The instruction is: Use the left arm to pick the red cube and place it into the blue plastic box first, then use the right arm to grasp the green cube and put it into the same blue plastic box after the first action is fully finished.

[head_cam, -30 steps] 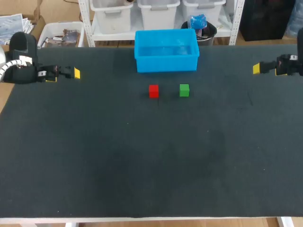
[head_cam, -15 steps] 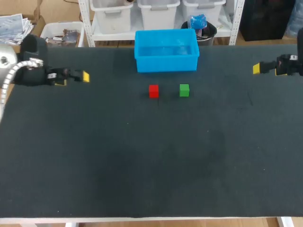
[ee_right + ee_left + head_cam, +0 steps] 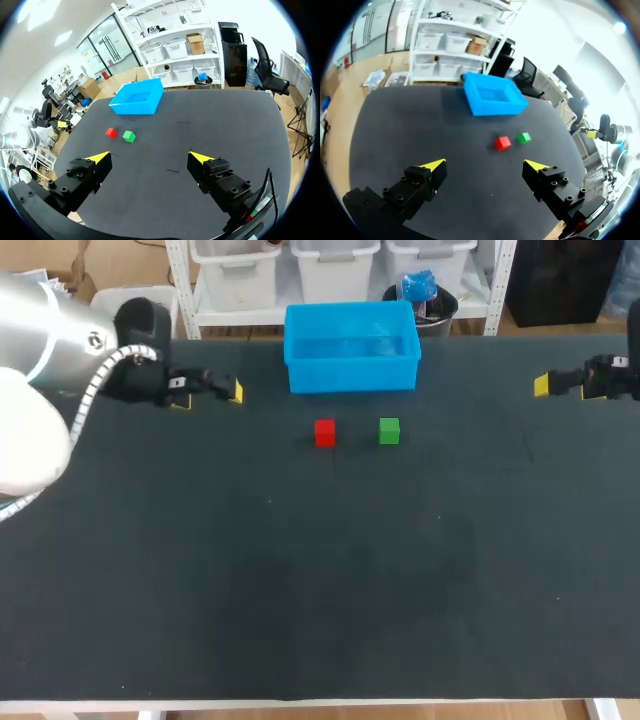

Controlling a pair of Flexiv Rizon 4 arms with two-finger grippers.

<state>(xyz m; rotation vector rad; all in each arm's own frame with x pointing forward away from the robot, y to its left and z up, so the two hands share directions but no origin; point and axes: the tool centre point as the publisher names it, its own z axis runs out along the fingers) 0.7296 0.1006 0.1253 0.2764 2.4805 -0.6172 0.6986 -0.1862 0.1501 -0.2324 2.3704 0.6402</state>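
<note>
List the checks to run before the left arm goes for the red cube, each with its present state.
1. Left jaws open, nothing between them: ok.
2. Red cube lying free on the table, apart from the green cube: ok.
3. Left jaws over the red cube: not ok; they are off toward the table's left side.
4. Blue plastic box open-topped and empty: ok.
5. Right jaws open, at the table's right side, far from both cubes and the box: ok.
</note>
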